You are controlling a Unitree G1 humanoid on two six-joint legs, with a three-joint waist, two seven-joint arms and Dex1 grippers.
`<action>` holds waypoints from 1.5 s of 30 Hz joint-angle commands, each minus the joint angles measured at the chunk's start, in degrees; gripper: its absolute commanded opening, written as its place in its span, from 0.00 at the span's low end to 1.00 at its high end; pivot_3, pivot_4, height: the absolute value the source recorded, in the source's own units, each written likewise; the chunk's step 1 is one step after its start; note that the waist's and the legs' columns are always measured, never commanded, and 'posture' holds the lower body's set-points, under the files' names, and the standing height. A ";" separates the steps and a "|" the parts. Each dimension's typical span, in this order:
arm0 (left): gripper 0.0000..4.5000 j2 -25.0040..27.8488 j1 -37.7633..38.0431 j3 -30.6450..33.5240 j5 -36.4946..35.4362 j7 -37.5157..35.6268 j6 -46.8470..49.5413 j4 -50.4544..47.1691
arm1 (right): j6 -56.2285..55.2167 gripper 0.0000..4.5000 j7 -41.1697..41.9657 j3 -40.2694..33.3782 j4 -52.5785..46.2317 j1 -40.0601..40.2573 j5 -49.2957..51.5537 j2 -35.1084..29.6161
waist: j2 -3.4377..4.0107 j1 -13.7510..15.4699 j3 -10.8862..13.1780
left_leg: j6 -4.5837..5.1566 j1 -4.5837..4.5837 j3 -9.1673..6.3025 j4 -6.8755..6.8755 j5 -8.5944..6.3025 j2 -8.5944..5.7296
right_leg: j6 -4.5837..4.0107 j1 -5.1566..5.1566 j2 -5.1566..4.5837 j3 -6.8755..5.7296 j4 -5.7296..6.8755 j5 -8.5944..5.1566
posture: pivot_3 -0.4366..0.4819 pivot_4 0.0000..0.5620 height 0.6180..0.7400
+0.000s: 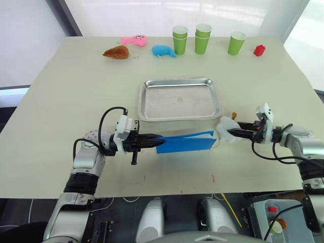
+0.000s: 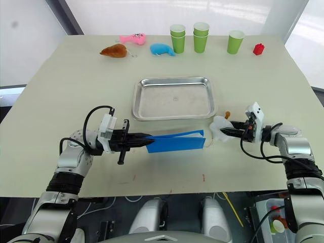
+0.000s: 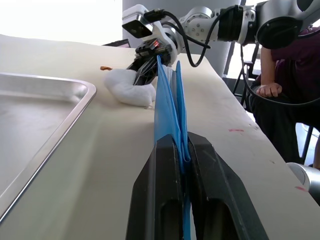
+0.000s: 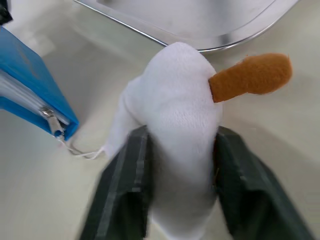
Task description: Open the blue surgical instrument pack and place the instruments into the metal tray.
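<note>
The blue surgical instrument pack (image 1: 185,143) stands on its long edge on the table, just in front of the metal tray (image 1: 178,81), and looks closed. My left gripper (image 1: 157,138) is shut on the pack's left end, its black fingers (image 3: 162,165) pinching the blue fabric. My right gripper (image 1: 231,132) sits just off the pack's right end, shut on a white plush toy (image 4: 175,105) with an orange tip. The pack's zipper pull (image 4: 52,122) hangs at that end, beside the toy. The tray holds nothing. The instruments are hidden.
Along the far edge stand green cups (image 1: 203,38), a red block (image 1: 259,49), a blue plush (image 1: 163,50), a pink plush (image 1: 133,39) and a brown plush (image 1: 117,52). A person (image 3: 287,75) sits beyond the table's right side.
</note>
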 commanded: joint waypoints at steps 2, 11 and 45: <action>0.00 -0.16 0.24 0.00 0.42 0.47 -0.64 -1.69 | 4.87 0.01 0.56 -5.10 -3.51 1.57 4.92 -1.85 | 0.00 0.09 0.00 | 0.00 0.00 0.00 0.00 0.00 0.00 | 0.00 0.00 0.00 0.00 0.00 0.00 | 0.48 0.27 1.00; 0.00 0.02 -3.45 -0.93 1.90 -0.28 -1.31 1.23 | 17.08 0.01 -2.56 -18.21 -10.84 1.24 18.76 -4.00 | 0.02 0.27 0.01 | 0.00 -0.03 -0.02 0.01 0.00 -0.01 | 0.01 0.00 0.01 0.00 0.01 0.00 | 0.48 0.27 1.00; 0.00 -7.00 -13.44 -3.48 8.14 -1.18 -8.33 16.32 | 6.89 0.01 -11.21 8.06 -28.22 -13.07 11.01 12.08 | 0.02 -0.04 0.00 | 0.01 -0.12 -0.08 0.05 0.00 -0.02 | 0.02 -0.03 0.10 0.07 0.01 0.01 | 0.48 0.27 1.00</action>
